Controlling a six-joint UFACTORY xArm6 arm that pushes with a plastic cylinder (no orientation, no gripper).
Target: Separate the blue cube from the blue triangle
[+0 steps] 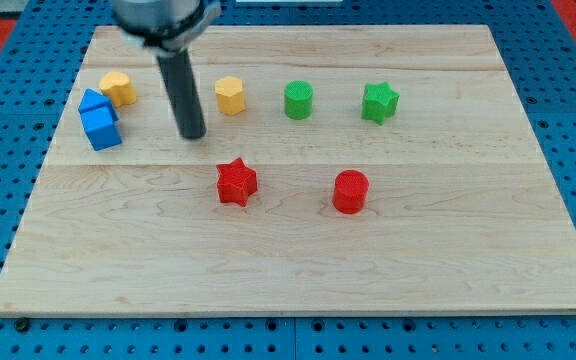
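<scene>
Spanning most of the view, wooden board [298, 270]. Rod ends at my tip [193, 135] — no jaws on it to read. Blue cube [101, 129] at tip's 9 o'clock, apart, touching blue triangle [95, 103] at cube's 12. Yellow block [118, 88] touches triangle at 1 o'clock.

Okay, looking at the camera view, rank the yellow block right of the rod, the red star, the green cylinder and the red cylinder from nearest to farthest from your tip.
From my tip:
1. Yellow block, just to the view's right and up.
2. Red star, below and right, only slightly farther than the yellow one.
3. Green cylinder, farther right in the upper row.
4. Red cylinder, farthest, lower right.
</scene>
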